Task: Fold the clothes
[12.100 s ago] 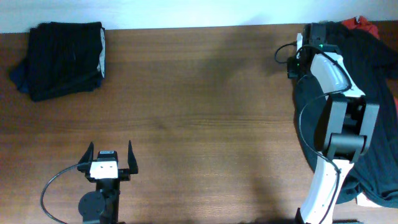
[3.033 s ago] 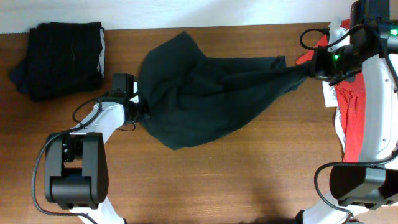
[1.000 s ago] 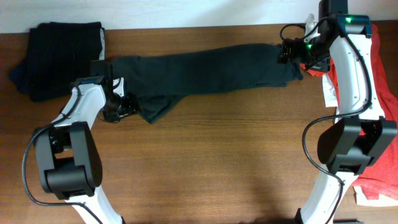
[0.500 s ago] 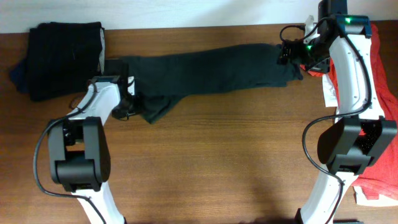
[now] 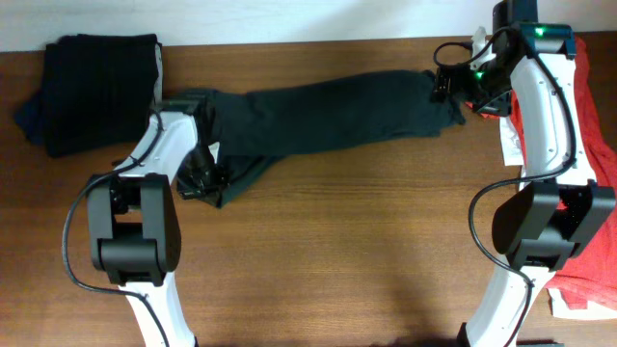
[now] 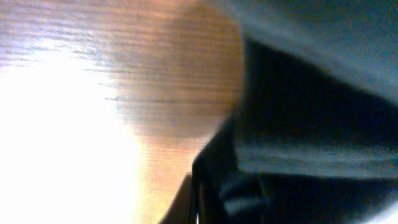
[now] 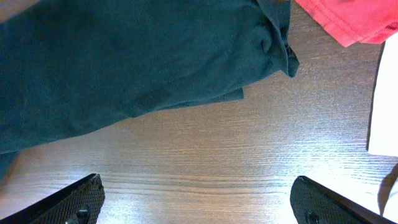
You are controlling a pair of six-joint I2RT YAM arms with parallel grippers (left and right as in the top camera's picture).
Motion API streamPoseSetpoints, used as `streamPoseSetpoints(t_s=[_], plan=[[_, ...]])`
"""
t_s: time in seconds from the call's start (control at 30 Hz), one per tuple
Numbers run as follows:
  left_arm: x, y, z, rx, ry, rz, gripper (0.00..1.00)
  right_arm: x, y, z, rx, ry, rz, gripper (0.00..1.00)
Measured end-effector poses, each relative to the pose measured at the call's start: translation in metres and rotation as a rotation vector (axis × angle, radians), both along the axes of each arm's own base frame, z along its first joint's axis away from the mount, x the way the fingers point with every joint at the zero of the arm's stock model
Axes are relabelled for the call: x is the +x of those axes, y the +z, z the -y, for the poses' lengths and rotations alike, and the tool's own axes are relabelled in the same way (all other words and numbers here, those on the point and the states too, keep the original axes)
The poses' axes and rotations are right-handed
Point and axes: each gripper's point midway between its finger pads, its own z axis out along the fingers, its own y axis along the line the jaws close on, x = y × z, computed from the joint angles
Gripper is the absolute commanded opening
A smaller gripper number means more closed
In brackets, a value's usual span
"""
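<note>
Brown wood-grain table (image 5: 337, 241) carries the stretched dark T-shirt (image 5: 337, 111), white wall (image 5: 289, 19) behind.

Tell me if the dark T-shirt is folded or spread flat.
Neither. The dark T-shirt lies gathered in a long rumpled band across the table, no tidy folds.

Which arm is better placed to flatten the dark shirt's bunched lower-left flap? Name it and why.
Left. The left fingers sit right at the bunched flap of the dark shirt; the right fingers hang open at its far end, beside the red shirt.
</note>
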Motion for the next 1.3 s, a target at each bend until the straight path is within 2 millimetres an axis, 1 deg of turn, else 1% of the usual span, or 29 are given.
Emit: streamPoseSetpoints(t_s=[0.03,0.07,0.2,0.27,0.3,0.37,0.4,0.47,0.53,0.6,0.63,0.7,0.73,0.8,0.83,0.87,0.9,0.93,0.97,1.07,1.1,1.13,1.2,1.23,1.3], plan=[[-0.004,0.018,0.000,0.000,0.000,-0.036,0.00,0.000,0.000,0.000,0.001,0.000,0.000,0.99],[-0.007,0.031,0.000,0.001,-0.001,-0.055,0.00,0.000,0.000,0.000,0.000,0.000,-0.001,0.99],[-0.017,0.064,0.001,-0.005,-0.018,-0.068,0.00,-0.001,0.000,0.000,0.001,0.000,-0.006,0.99],[-0.026,0.084,0.006,-0.029,-0.029,-0.050,0.00,-0.004,-0.001,-0.001,0.002,0.000,-0.019,0.99],[-0.026,0.094,0.010,-0.054,-0.041,-0.017,0.00,-0.005,-0.001,-0.001,0.003,-0.001,-0.020,0.99],[-0.024,0.126,0.019,-0.106,-0.064,0.113,0.00,-0.005,-0.002,-0.001,0.003,-0.001,-0.021,0.99],[-0.020,0.144,0.022,-0.124,-0.073,0.202,0.00,-0.006,-0.002,-0.001,0.003,0.000,-0.024,0.99],[-0.018,0.171,0.023,-0.138,-0.083,0.321,0.00,-0.009,-0.003,-0.001,0.004,-0.001,-0.037,0.99],[-0.025,0.223,0.024,-0.157,-0.102,0.532,0.00,-0.013,-0.004,-0.001,0.010,-0.016,-0.057,0.99],[-0.023,0.246,0.023,-0.156,-0.101,0.639,0.00,-0.014,-0.004,-0.002,0.012,-0.020,-0.065,0.99],[-0.020,0.251,0.021,-0.150,-0.093,0.668,0.00,-0.016,-0.004,-0.002,0.013,-0.022,-0.073,0.99],[-0.017,0.251,0.019,-0.144,-0.085,0.675,0.00,-0.019,-0.008,-0.002,0.015,-0.023,-0.087,0.99],[-0.017,0.250,0.018,-0.140,-0.082,0.673,0.00,-0.021,-0.013,-0.002,0.016,-0.022,-0.102,0.99],[-0.016,0.249,0.015,-0.123,-0.068,0.671,0.00,-0.029,-0.035,-0.001,0.013,-0.038,-0.152,0.99],[-0.017,0.248,0.010,-0.093,-0.037,0.663,0.00,-0.027,-0.047,0.000,0.010,-0.048,-0.153,0.99],[-0.021,0.245,-0.001,-0.035,0.021,0.639,0.00,-0.032,-0.069,0.000,0.011,-0.058,-0.185,0.99],[-0.027,0.244,-0.015,0.032,0.087,0.623,0.00,-0.033,-0.077,0.000,0.012,-0.062,-0.193,0.99],[-0.029,0.246,-0.022,0.059,0.117,0.631,0.00,-0.032,-0.083,0.000,0.012,-0.066,-0.187,0.99],[-0.033,0.253,-0.028,0.083,0.143,0.654,0.00,-0.032,-0.088,0.000,0.013,-0.069,-0.191,0.99],[-0.062,0.289,-0.035,0.098,0.193,0.781,0.00,-0.025,-0.088,0.000,0.016,-0.072,-0.163,0.99],[-0.079,0.306,-0.038,0.097,0.204,0.845,0.00,-0.024,-0.087,-0.001,0.018,-0.072,-0.157,0.99],[-0.089,0.315,-0.039,0.095,0.212,0.880,0.00,-0.022,-0.087,-0.002,0.029,-0.070,-0.148,0.99],[-0.112,0.333,-0.042,0.088,0.233,0.958,0.00,-0.014,-0.083,-0.012,0.088,-0.056,-0.114,0.99],[-0.116,0.335,-0.042,0.087,0.235,0.967,0.00,-0.013,-0.082,-0.016,0.111,-0.051,-0.111,0.99],[-0.120,0.331,-0.042,0.091,0.233,0.939,0.00,-0.022,-0.082,-0.024,0.150,-0.039,-0.143,0.99]])
